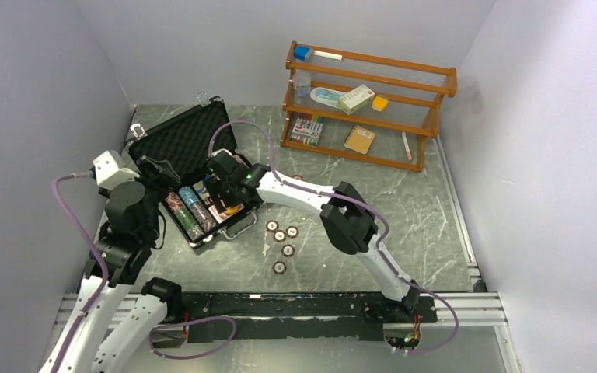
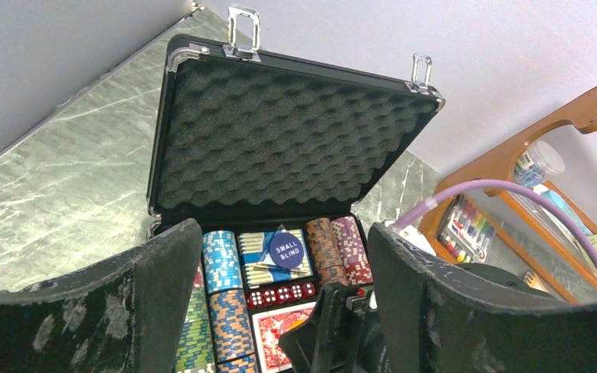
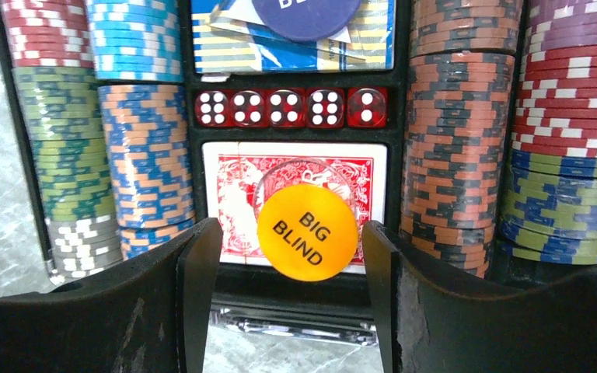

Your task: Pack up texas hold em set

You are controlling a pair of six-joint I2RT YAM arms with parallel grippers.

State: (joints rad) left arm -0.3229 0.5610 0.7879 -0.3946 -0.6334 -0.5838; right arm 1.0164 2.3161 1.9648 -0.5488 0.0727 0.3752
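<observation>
The black case [image 1: 183,140] stands open at the left, its foam lid [image 2: 280,132] raised. Rows of poker chips [image 3: 455,148], red dice [image 3: 288,107] and a blue SMALL BLIND disc [image 2: 287,249] fill its tray. The orange BIG BLIND disc [image 3: 307,231] lies on the red-backed card deck [image 3: 233,183]. My right gripper [image 3: 288,237] hovers open over the tray's near edge, one finger on each side of the disc with gaps showing. My left gripper [image 2: 280,299] is open and holds nothing, near the tray's left side [image 1: 159,172]. Several loose chips [image 1: 281,235] lie on the table right of the case.
A wooden shelf [image 1: 369,105] with boxes, pens and a notebook stands at the back right. The right arm's purple cable [image 1: 237,128] arcs over the case. Grey walls close in the table on three sides.
</observation>
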